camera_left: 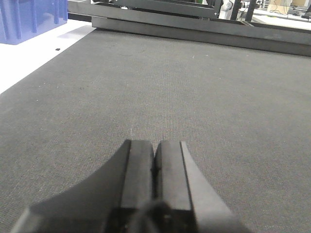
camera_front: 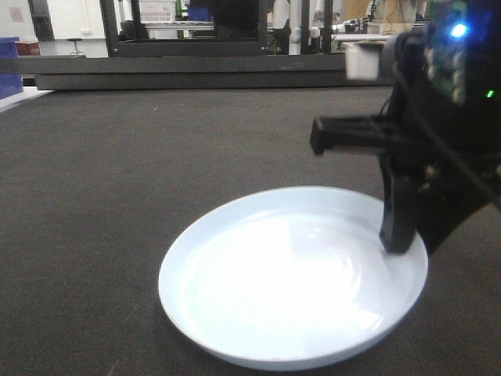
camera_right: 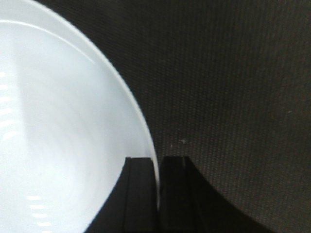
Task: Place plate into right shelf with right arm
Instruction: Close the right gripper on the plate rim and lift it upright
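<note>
The right hand [camera_right: 158, 167] is clamped on the plate [camera_right: 58, 121] rim, one finger inside and one outside, apparently to lift it off the worktop [camera_right: 233, 73].

The plate [camera_front: 290, 282] lies on the mat [camera_front: 117, 172]. The right gripper [camera_right: 156, 194] straddles its right rim, one finger inside, one outside. A bin [camera_front: 8, 66] stands far back left.

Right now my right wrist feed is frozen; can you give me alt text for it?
The right gripper is pinching the rim of the white plate, one black finger inside the rim and one outside. The plate fills the left of the view; dark woven mat fills the right.
</note>
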Motion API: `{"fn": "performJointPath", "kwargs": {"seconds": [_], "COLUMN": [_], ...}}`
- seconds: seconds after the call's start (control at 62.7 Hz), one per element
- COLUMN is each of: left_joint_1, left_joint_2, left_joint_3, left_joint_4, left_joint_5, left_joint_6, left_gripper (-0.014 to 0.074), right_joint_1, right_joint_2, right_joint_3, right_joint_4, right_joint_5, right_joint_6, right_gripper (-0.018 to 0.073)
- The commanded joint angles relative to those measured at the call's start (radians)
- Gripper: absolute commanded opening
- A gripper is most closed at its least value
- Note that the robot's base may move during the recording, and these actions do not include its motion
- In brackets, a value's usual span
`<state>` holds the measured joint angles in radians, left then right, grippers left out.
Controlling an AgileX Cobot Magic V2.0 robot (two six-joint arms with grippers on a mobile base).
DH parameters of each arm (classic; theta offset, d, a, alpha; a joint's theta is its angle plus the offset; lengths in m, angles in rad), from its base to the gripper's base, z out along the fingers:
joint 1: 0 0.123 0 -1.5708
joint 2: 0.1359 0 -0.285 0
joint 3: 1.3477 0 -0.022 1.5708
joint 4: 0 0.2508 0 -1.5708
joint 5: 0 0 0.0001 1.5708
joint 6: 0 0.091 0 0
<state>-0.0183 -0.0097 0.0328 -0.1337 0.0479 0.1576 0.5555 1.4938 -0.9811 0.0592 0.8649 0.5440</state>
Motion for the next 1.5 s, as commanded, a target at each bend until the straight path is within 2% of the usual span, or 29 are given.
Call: {"fn": "performJointPath", "kwargs": {"seconds": [0.0,0.207,0.367,0.399,0.558,0.702,1.037,1.484], "left_joint_1": [-0.002,-0.002,-0.002,-0.002,-0.002,-0.002,-0.002,-0.002], "left_joint_2": [-0.010,-0.010,-0.010,-0.010,-0.010,-0.010,-0.010,-0.010], "left_joint_3": [0.010,0.010,0.010,0.010,0.010,0.010,0.010,0.010], "left_joint_4": [-0.008,-0.008,-0.008,-0.008,-0.008,-0.008,-0.008,-0.008], "left_joint_5": [-0.090,-0.090,-0.090,-0.090,-0.090,-0.090,-0.090,-0.090], "left_joint_6": [-0.007,-0.007,-0.007,-0.007,-0.007,-0.007,-0.007,-0.007], "left_gripper": [-0.0128,-0.0128,-0.0128,-0.0128,-0.0128,-0.0128,-0.0128,-0.0128], "right_joint_1": [-0.016,-0.089,-0.216,-0.261,-0.387,-0.450,-0.452,-0.452], "right_joint_2": [-0.120,-0.364,-0.551,-0.606,-0.782,-0.951,-1.249,-1.307], "right_joint_3": [0.012,0.212,0.358,0.396,0.492,0.517,0.529,0.529], "right_joint_4": [-0.035,-0.034,0.025,0.054,0.124,0.126,0.125,0.125], "right_joint_5": [-0.081,-0.366,-0.535,-0.570,-0.625,-0.634,-0.634,-0.633], "right_joint_6": [-0.041,-0.192,-0.377,-0.450,-0.643,-0.652,-0.652,-0.652], "right_gripper": [0.0054,0.0054,0.0054,0.0054,0.0054,0.0054,0.0054,0.0054]}}
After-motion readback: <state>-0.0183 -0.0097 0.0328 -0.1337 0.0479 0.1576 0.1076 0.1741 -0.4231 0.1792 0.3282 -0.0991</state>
